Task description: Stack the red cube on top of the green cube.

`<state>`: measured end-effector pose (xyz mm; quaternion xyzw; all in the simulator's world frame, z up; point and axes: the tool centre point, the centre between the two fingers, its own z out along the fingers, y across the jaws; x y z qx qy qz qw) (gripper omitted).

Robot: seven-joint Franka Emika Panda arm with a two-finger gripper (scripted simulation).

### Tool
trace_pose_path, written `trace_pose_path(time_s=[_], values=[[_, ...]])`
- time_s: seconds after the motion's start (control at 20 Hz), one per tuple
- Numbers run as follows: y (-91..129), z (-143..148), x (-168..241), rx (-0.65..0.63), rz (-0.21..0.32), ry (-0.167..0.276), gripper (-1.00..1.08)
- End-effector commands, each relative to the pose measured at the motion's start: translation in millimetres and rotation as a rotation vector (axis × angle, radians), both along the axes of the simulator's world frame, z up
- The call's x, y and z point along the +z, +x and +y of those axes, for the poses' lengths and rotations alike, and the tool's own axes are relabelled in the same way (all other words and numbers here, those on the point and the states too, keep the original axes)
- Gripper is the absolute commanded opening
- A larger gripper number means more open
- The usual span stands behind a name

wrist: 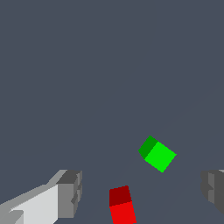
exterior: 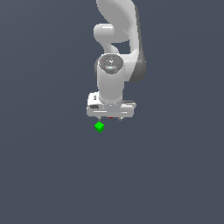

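Two cubes lie apart on the worktop (wrist: 87,65): with the claw (wrist: 142,192) wide open and empty, straddling the red cube (wrist: 121,205), the approach step is in hand; next, descend and close, the green cube (wrist: 157,154) lying just beyond.

Background: uniform dark slate blue-grey ground plane (exterior: 48,175) fills whole frame in exterior view, edge to edge. No seams, texture or horizon line. Wrist view shows same flat grey surface throughout. Lighting even and diffuse; tone nearly constant from upper left to lower right. Shadows faint, hard to make out.
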<state>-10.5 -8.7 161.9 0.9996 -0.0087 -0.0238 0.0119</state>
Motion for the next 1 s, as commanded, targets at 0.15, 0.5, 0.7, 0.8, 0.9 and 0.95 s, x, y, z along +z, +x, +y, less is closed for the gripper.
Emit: trace_pose_path(time_s=[0.15, 0.5, 0.7, 0.8, 0.9, 0.95], values=[[-1.3, 0.1, -0.8, 0.002, 0.0, 0.0, 1.0], [-15.0, 1.5, -9.1, 0.023, -0.005, 0.003, 1.0], [-30.0, 2.7, -18.2, 0.045, -0.009, 0.006, 1.0], [-39.7, 3.2, -24.2, 0.06, -0.013, 0.008, 1.0], [-50.9, 3.7, -31.2, 0.077, -0.016, 0.01, 1.0], [-57.2, 4.0, -35.1, 0.087, -0.018, 0.011, 1.0]])
